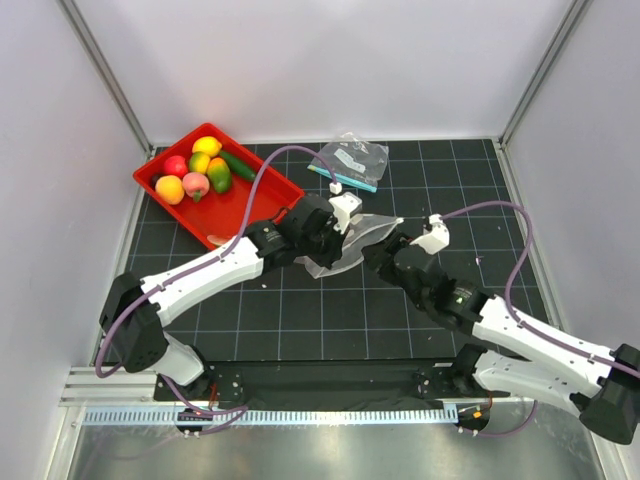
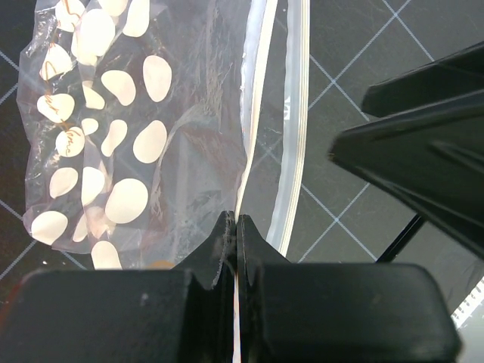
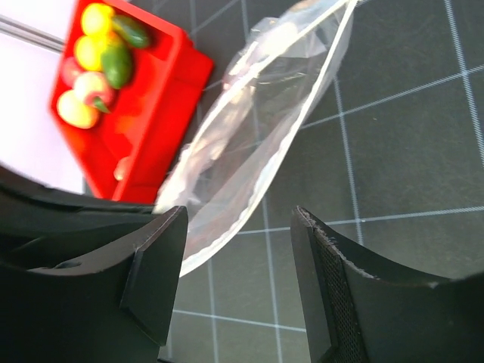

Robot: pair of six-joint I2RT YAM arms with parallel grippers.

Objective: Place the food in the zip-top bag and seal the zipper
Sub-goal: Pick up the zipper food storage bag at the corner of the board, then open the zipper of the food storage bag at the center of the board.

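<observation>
The dotted clear bag (image 1: pixel 352 243) hangs crumpled above the dark gridded counter (image 1: pixel 300 310), near its middle, between the two arms. Its mouth gapes: in the left wrist view the two pale strips of the zipper (image 2: pixel 255 91) run side by side with a gap between them.

The left end effector (image 1: pixel 335 240) is closed on one of those strips, its two black fingers (image 2: pixel 219 249) pressed together with the strip pinched between them.

The right end effector (image 1: pixel 385 247) is just beside the bag on the other side. Its jaws stand apart and grip nothing. In its own view the bag's near end (image 3: pixel 227 219) reaches down beside one finger (image 3: pixel 155 265), though whether the two touch is not clear.

The toy fruits (image 1: pixel 200 170), yellow, pink, orange, red and green, are heaped in the far end of a red tray (image 1: pixel 245 205) at the counter's far left, well apart from the bag. A smaller clear pouch (image 1: pixel 350 158) with a teal strip lies beyond the bag, near the back wall.
</observation>
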